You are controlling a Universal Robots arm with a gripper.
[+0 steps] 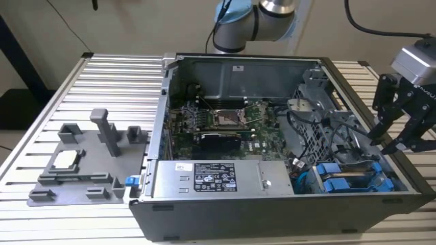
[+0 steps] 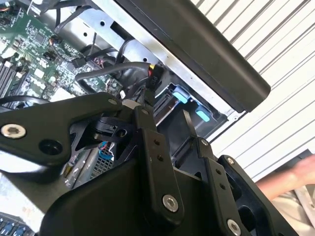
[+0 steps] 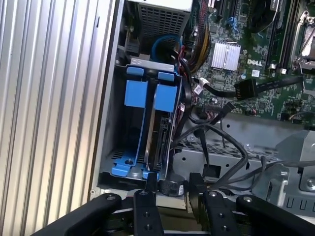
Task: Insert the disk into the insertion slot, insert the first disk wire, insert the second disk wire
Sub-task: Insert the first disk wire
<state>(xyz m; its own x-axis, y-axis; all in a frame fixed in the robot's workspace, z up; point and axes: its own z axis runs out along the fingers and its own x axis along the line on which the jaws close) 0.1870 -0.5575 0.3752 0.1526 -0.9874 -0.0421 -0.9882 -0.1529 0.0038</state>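
We see an open desktop computer case lying on its side on a slatted metal bench, with a robot arm rising behind its far side. The jaws hang over the case's edge on the exterior view's right, just above the drive bay. They stand partly open, and nothing is clamped between them. In the first wrist view the two black fingers are apart, with the end of the bay showing through the gap.

The disk stands on edge in its bright blue carrier inside the bay, in the slot nearer the motherboard. A second blue carrier sits just beside it on the case-wall side. We cannot tell whether any wire is plugged into the disk. A black cable with a flat black connector lies loose across the board, apart from the bay, among other dark cables.

As for writing, a black-and-white label lies on the silver power supply at the near side of the case, and a small white sticker sits on the far wall; we cannot read either. White lettering is printed on the motherboard beside a finned silver heat sink.

On the exterior view's left, a grey plastic fixture rests on the bench. In the second wrist view a person's hand shows over the bench beside the case.
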